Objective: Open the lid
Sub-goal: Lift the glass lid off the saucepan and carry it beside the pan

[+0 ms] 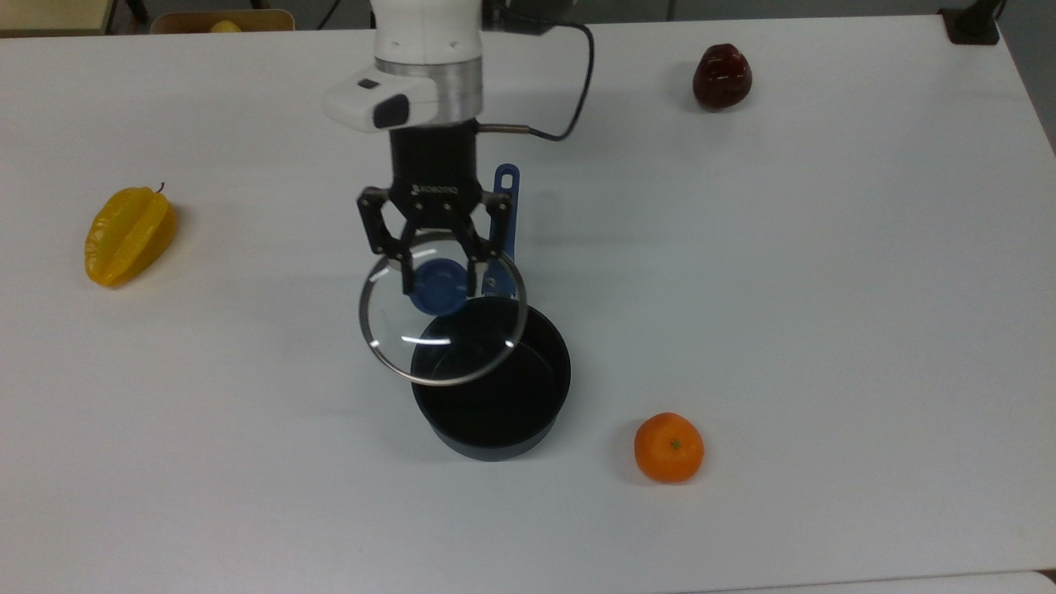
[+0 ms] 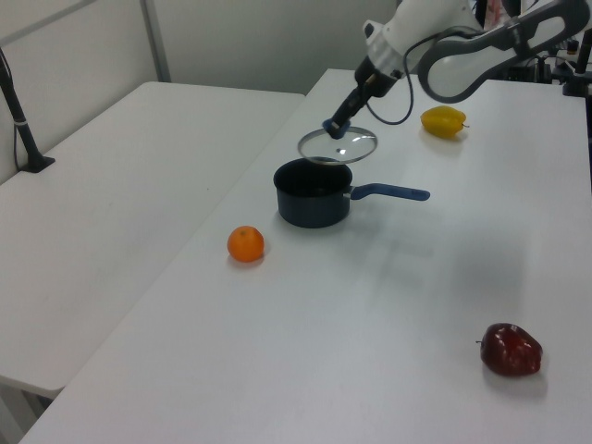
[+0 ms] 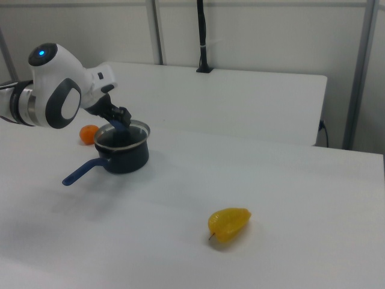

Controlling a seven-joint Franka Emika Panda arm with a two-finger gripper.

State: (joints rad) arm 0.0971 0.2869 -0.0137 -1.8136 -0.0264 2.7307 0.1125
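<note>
The lid [image 1: 442, 320] hangs in the air above the open saucepan [image 1: 492, 388], clear of its rim, the gripper [image 1: 438, 280] clamped on its blue knob [image 1: 437, 286].

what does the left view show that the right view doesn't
Left view alone: the dark red fruit near the table's front edge, and clear air between the lifted lid and the saucepan.

Both: a black pole standing on the far table, the gripper shut on the lid's blue knob, the saucepan's long blue handle, the orange and the yellow fruit.
</note>
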